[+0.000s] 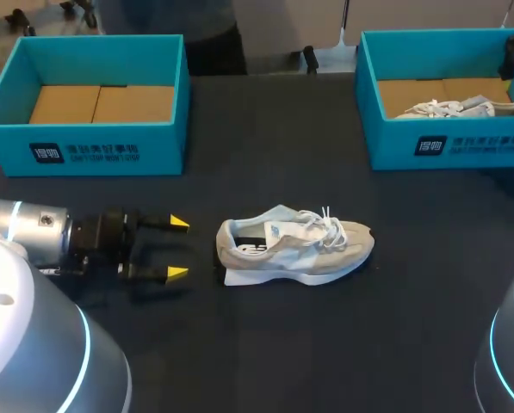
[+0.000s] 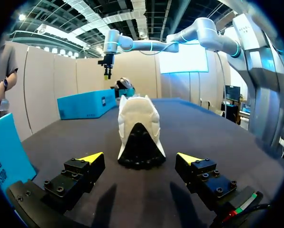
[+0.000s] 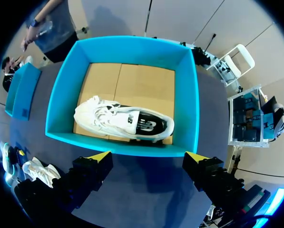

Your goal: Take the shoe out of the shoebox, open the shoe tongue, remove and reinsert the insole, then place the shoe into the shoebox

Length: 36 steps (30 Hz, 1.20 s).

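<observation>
While its fingers stand wide apart on nothing, the left gripper (image 1: 178, 249) (image 2: 141, 159) sits low over the table (image 1: 265, 344) just off the heel of the grey shoe (image 1: 295, 245) (image 2: 138, 128), heel lined up with the gap, toe pointing away. Back-right of that shoe, the right gripper (image 3: 149, 156), also spread and holding nothing, hangs over the right shoebox (image 1: 394, 146) (image 3: 191, 109), with a second shoe (image 3: 122, 118) lying inside. The left shoebox (image 1: 84, 151) stands back-left of the shoe, well apart.

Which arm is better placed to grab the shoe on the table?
Left: the left gripper is open, facing the heel of the shoe close by; the right gripper hovers above the right shoebox, away from it.
</observation>
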{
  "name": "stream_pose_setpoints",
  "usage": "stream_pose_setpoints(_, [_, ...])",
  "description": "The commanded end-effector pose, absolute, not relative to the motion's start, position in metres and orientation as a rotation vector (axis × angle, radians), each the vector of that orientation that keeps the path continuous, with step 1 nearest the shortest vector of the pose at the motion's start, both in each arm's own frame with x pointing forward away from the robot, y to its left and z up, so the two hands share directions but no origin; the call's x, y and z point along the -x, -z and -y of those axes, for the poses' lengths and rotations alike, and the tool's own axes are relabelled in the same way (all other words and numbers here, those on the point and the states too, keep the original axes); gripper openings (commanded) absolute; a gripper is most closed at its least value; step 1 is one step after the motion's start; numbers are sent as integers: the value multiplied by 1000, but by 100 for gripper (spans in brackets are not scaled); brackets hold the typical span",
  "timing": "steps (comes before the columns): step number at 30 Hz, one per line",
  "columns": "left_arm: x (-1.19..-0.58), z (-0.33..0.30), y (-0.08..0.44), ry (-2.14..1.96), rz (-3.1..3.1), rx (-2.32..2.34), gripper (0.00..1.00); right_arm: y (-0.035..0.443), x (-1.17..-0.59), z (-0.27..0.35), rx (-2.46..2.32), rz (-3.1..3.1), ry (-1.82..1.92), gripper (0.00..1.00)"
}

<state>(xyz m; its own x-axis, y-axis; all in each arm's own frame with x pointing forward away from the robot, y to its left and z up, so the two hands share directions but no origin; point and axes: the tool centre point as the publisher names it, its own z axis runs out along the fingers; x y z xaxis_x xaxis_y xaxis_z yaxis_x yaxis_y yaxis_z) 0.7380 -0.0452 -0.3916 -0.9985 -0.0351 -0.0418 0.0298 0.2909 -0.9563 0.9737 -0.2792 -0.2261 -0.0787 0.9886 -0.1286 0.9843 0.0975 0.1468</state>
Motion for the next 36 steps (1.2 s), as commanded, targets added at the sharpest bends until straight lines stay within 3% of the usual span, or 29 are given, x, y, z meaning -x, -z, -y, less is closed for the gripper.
stream_pose_setpoints(1, [-738, 46, 393, 1838, -2479, 6, 100, 226, -974, 279, -1989, -2174, -32, 100])
stream_pose_setpoints(36, [-748, 108, 398, 1804, -2496, 73, 100, 226, -974, 279, -1989, -2174, -32, 100])
